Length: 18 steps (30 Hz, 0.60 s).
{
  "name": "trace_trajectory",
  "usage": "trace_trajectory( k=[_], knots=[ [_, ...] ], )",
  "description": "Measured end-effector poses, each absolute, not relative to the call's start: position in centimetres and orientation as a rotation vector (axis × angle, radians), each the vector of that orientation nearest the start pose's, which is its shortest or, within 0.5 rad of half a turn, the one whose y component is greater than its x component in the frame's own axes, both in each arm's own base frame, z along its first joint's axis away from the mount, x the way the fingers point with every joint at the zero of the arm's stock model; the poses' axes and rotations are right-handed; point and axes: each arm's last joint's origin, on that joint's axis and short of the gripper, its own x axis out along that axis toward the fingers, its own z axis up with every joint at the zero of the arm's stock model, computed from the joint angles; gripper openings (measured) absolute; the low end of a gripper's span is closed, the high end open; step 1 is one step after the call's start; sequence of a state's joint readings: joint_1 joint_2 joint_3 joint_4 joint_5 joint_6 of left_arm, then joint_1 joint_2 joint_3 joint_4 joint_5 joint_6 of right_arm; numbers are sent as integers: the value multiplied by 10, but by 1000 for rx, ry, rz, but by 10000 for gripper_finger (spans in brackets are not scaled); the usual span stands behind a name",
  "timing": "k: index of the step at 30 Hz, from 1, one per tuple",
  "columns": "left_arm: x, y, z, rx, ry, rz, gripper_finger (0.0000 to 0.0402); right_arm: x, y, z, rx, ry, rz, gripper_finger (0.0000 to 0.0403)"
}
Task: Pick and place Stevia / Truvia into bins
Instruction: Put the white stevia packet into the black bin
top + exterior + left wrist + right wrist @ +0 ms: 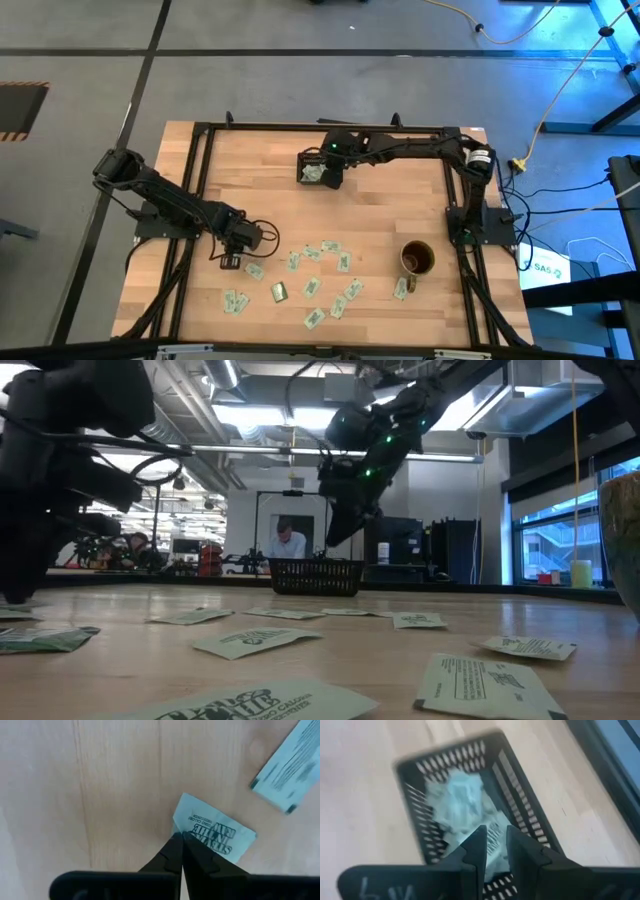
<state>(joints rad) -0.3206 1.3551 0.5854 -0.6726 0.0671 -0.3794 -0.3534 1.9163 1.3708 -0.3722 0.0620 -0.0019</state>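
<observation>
Several pale green and white Stevia packets (313, 288) lie flat on the near half of the wooden table. My left gripper (231, 262) is low at the left end of that scatter, pointing down, shut on one packet (215, 832). Another packet (292, 767) lies close by. The black slatted bin (302, 158) stands toward the far edge with several packets (462, 795) inside it. My right gripper (495, 832) hovers above the bin (317, 575), its fingers a little apart with nothing between them. My left gripper pinches the packet between its two shut fingertips at one corner of a short edge (184, 827), coming from above and pointing down. The rest of the packet spreads flat beyond the fingers. Whether it is off the wood I cannot tell.
A brownish-gold mug (418, 258) stands near the right side of the table, with a packet (400, 288) beside it. A black frame (200, 150) runs around the table top. The wood between the bin and the scattered packets is bare. People sit in the room beyond.
</observation>
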Motion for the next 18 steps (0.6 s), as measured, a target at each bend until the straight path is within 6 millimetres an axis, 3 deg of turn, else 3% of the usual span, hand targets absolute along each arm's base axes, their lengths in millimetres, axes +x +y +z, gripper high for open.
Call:
trace_trajectory(
  k=[7, 11, 18],
  knots=[
    [196, -45, 165, -162, 1343, -52, 2, 375, -132, 236, 205, 802, -161, 78],
    [206, -29, 185, -220, 1244, 10, 2, 372, -118, 240, 175, 820, 27, 78],
    [227, 16, 225, -280, 1051, 216, 2, 375, -94, 237, 115, 870, 113, 78]
  ],
)
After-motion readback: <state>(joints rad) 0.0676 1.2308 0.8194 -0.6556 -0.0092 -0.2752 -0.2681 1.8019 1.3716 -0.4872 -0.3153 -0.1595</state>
